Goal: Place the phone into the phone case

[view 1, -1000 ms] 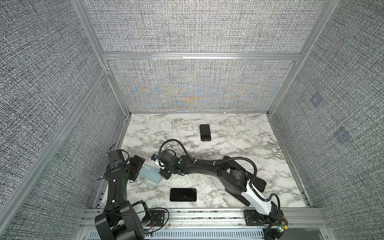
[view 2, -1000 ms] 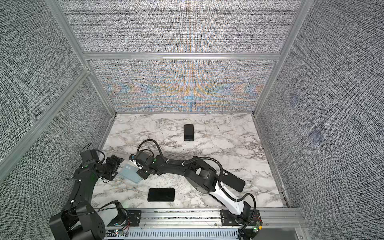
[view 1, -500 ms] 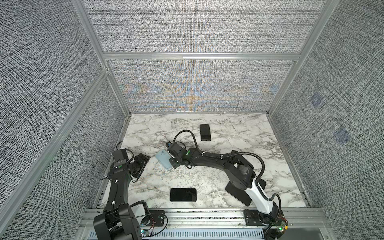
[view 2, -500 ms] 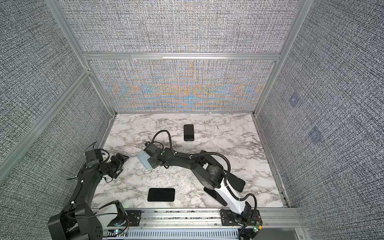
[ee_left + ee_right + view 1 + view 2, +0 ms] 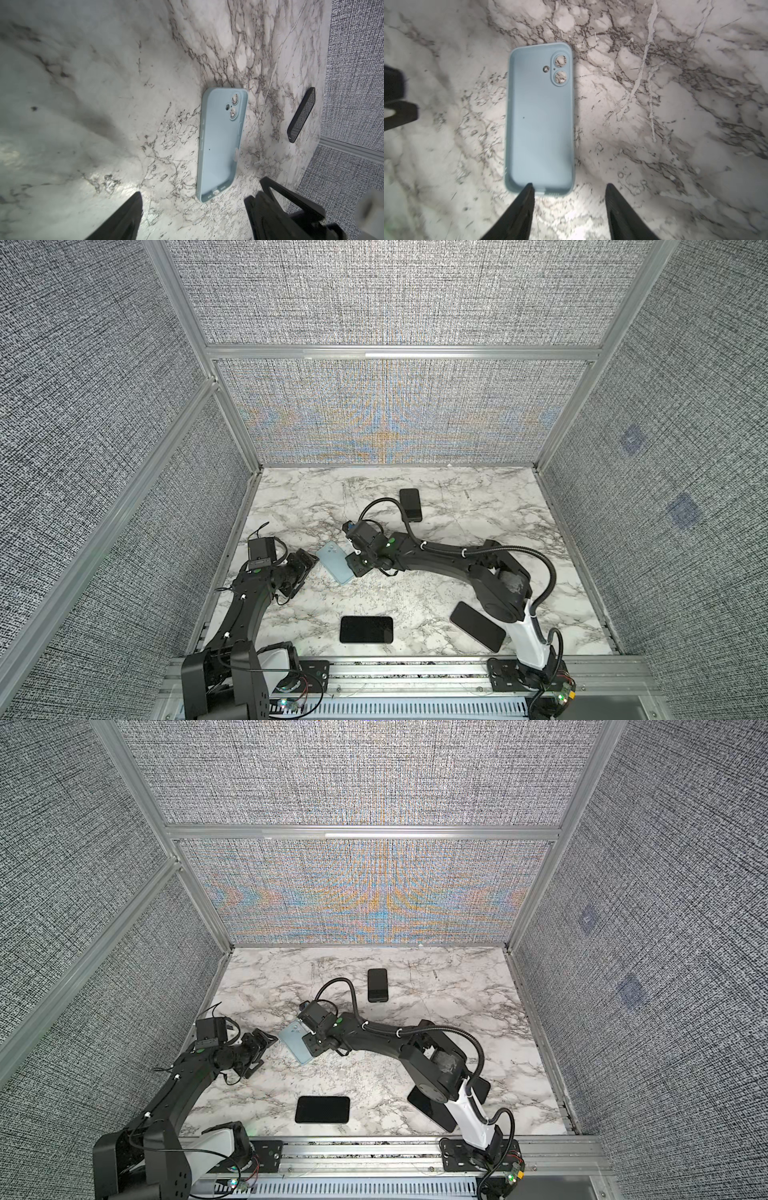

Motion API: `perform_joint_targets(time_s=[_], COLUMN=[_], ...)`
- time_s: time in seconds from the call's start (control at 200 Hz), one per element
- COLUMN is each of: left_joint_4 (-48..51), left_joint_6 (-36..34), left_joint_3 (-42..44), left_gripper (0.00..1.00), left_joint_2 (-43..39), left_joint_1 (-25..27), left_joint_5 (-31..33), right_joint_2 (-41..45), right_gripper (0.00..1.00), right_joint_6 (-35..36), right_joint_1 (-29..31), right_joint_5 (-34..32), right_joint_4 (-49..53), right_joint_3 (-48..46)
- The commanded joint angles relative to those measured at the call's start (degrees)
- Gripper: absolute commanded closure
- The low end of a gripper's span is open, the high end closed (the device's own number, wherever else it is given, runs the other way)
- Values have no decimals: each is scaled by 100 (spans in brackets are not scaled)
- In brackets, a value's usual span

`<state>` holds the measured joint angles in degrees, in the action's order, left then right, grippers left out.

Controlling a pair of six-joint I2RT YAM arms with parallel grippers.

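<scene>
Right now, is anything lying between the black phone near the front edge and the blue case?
Nothing lies on the table between the phone and the case, just bare marble. The open right gripper hangs over one end of the case, though, and could crowd the placement.

Marble table (image 5: pixel 478 497): blue phone case (image 5: pixel 336 568), 3 black phones (image 5: pixel 366 630) (image 5: pixel 478 626) (image 5: pixel 410 504)

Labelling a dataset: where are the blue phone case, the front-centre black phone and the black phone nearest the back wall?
blue phone case (image 5: pixel 540 124), right wrist view, middle of its panel.
front-centre black phone (image 5: pixel 366 629), in a top view, centre of its face.
rear black phone (image 5: pixel 377 984), in a top view, centre of its face.
</scene>
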<state>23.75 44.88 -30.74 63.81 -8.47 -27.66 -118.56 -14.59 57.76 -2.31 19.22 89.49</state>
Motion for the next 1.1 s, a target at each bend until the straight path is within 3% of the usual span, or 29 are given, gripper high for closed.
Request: perform_joint_targets(time_s=[0.0,0.06,0.245,0.33,0.51,0.665,0.88,1.095], left_joint_4=[64,19,-70,-94,-125,-126,-64,-128], left_joint_6=[50,121,205,198,172,176,152,174], left_joint_3=[43,147,401,402,419,440,394,429], left_gripper=[14,14,14,13,13,13,12,12], left_joint_2=[62,87,85,182,275,297,300,328], left_joint_1=[170,263,353,379,408,407,407,408], left_joint_5=[68,37,32,-9,-73,-95,-110,-112], right_joint_2=[573,993,2239,2507,2280,2186,1894,1711], right_gripper=[40,40,39,37,35,32,15,12], right_joint_6=[900,1468,3320,3739,3556,3835,4145,4194], right_joint_1=[18,47,396,553,695,922,1200,1256], right_joint_5=[848,1240,1567,1780,1778,1714,1654,1301], right_joint_4=[-236,-439,-1224,-1731,-1205,-1228,-1130,-1067], right_joint_3=[-737,-1352,-3297,-3981,-3628,-3604,-3459,-3317])
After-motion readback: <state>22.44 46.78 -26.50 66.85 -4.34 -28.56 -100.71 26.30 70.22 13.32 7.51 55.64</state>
